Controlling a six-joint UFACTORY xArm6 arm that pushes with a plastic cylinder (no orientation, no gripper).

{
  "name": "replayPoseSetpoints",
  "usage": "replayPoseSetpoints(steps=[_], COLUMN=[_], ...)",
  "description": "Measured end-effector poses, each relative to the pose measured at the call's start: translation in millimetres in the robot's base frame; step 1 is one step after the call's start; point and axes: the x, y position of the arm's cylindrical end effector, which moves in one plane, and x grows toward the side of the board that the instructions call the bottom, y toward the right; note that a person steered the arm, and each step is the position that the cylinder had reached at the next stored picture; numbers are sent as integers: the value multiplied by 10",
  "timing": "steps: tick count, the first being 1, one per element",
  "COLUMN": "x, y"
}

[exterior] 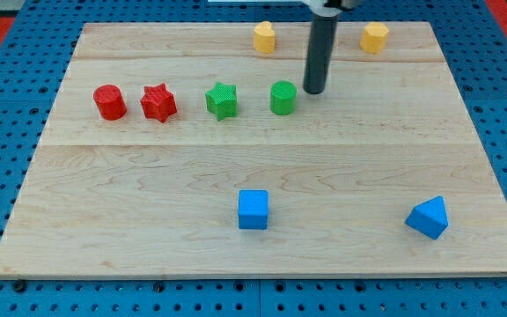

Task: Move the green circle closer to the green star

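I have no claw, just a rod, so there is nothing to open or close. My tip point(313, 92) sits on the board point(148, 176), just beside the green circle point(282, 98), on its right and a bit toward the view's top. I cannot tell if it touches the block.

The green circle stands in a row with the green star point(222, 100), which is near it on the view's left. Past the star are a red star point(158, 103) and a red circle point(110, 102).

The circle looks small, hard and light. I think it will slide easily on the smooth wood. It is round, so a push off to one side may make it roll away around my tip. I cannot hold it. The best spot to push is the middle of its right side, straight toward the star. A soft, slow push should be enough, or it may bump the star.
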Motion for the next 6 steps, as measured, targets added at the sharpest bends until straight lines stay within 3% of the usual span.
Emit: replayPoseSetpoints(steps=[4,5,6], x=[-80,-399,-625], y=[-446,-583,-1100])
